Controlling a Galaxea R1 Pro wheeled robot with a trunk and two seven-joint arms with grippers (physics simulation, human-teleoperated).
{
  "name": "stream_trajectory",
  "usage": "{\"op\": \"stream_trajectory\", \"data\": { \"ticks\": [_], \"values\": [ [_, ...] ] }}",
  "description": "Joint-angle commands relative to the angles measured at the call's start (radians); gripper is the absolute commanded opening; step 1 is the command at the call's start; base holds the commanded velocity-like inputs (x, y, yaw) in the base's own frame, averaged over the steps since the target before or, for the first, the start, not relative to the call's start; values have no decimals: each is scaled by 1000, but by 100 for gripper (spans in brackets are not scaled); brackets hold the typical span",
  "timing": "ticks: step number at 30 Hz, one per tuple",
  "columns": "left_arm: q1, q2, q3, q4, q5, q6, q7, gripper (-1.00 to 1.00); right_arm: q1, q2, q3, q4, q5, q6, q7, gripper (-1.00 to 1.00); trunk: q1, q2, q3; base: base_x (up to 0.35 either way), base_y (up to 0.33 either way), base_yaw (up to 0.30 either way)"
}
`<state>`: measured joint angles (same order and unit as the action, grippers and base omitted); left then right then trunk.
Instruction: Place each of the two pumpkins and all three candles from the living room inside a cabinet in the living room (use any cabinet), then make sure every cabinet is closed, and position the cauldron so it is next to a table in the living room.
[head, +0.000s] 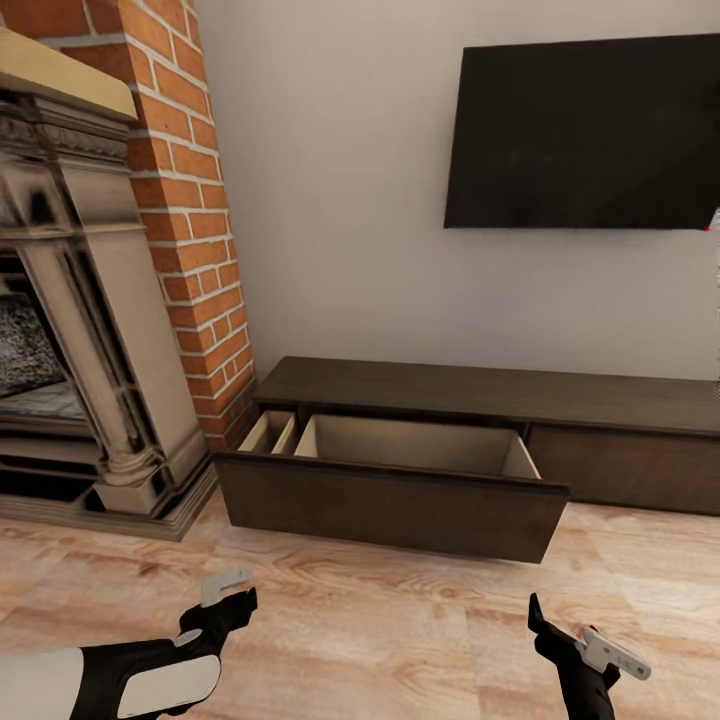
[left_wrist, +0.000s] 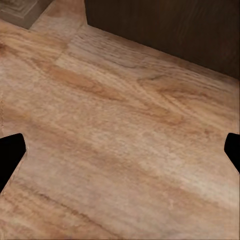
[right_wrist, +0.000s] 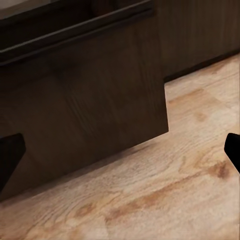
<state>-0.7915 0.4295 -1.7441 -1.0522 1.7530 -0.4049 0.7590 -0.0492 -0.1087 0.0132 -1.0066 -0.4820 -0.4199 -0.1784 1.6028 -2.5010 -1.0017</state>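
My left gripper (head: 222, 598) and right gripper (head: 575, 630) hang with fingers apart, holding nothing, above the wood floor (head: 380, 620). The cabinet (head: 480, 400) stands ahead, its left drawer (head: 390, 505) pulled out.

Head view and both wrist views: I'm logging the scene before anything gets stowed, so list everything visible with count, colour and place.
cabinet: one, dark brown, low along the wall
open drawer: one, dark front, pale tan interior, pulled out at the cabinet's left end, nothing visible inside
television: one, black, on the wall above the cabinet
fireplace: one, stone with red brick, left of the cabinet
floor: light wood planks
left gripper: one, black and white, open, over bare floor
right gripper: one, black and white, open, before the drawer
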Motion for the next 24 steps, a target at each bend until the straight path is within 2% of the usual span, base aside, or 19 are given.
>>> {"op": "stream_trajectory", "data": {
  "ticks": [1,2,3,6,7,8,9,14,16,17,20,24],
  "values": [
    [-1,-2,-29,12,9,-18,0,100,0,0,2,1,-5,-3,-3,100,-1,0,5,0,0,0],
    [-1,-3,-42,19,14,-25,-1,100,0,0,2,2,-5,-3,-3,100,-1,0,10,0,0,0],
    [8,-6,-83,42,36,-50,-3,100,0,0,3,10,-4,-3,-2,100,-2,0,15,0,0,0],
    [27,-8,-135,60,91,-76,-6,100,0,0,3,35,3,-3,-1,100,-3,2,27,0,0,0],
    [35,-10,-158,65,120,-83,-7,100,-1,0,4,49,12,-4,0,100,-7,9,31,0,0,0],
    [39,-11,-169,67,133,-85,-7,100,-1,0,4,57,19,-4,0,100,-11,16,34,0,0,0],
    [46,-15,-202,73,161,-91,-8,100,-1,1,4,77,46,-4,-1,100,-15,23,37,0,0,0],
    [75,-38,-264,106,196,-96,-12,100,-1,1,5,131,102,-3,-6,100,-34,58,53,0,0,0],
    [108,-80,-273,177,222,-97,-29,100,-2,1,4,181,111,0,-7,100,-42,72,59,0,0,0],
    [116,-92,-274,199,229,-97,-33,100,-2,0,4,189,112,1,-7,100,-46,79,62,0,0,0],
    [150,-156,-276,320,258,-94,-65,100,-4,-1,4,215,114,6,-8,100,-57,100,72,0,0,0],
    [185,-210,-277,444,283,-87,-141,100,-9,-1,4,270,118,8,-8,100,-72,128,84,0,0,0]
  ]
}}
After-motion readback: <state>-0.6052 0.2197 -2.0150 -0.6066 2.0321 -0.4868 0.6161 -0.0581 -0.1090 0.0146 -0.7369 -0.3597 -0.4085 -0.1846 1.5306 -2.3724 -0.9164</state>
